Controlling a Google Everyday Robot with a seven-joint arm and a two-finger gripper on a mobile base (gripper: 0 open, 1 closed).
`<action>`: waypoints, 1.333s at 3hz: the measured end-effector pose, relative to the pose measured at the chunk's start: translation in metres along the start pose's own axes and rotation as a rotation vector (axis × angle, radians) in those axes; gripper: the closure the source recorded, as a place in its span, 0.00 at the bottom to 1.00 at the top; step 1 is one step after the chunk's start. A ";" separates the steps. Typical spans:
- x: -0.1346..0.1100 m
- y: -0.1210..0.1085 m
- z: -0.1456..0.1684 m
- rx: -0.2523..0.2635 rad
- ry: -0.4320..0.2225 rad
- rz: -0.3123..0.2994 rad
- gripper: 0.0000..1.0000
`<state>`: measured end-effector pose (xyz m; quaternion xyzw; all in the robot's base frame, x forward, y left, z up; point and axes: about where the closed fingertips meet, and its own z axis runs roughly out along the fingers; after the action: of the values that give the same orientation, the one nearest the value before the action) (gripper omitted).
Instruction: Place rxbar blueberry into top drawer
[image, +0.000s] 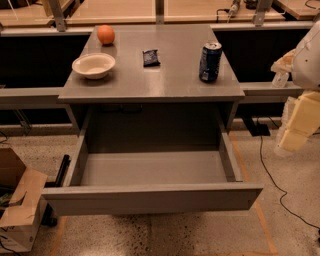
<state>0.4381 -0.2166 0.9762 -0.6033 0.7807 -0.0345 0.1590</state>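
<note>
The rxbar blueberry (151, 57) is a small dark navy wrapper lying flat on the grey table (170, 82), near the middle of its far half. The top drawer (150, 197) is pulled fully open below the table front, and its grey inside shows nothing in it. My gripper (281, 70) is at the right edge of the view, beside the table's right side, to the right of the can and far from the bar. It holds nothing that I can see. Its pale open fingers (300, 120) hang down.
A tall blue soda can (210, 61) stands at the table's right. A white bowl (93, 65) sits at the left with an orange (105, 34) behind it. A cardboard box (17, 210) stands on the floor at left. Cables (270, 175) run over the floor at right.
</note>
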 end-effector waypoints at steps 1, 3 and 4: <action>0.000 0.000 0.000 0.000 0.000 0.000 0.00; -0.077 -0.035 0.033 0.010 -0.201 -0.006 0.00; -0.133 -0.058 0.059 0.014 -0.338 0.021 0.00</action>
<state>0.5390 -0.0979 0.9618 -0.5910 0.7490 0.0638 0.2927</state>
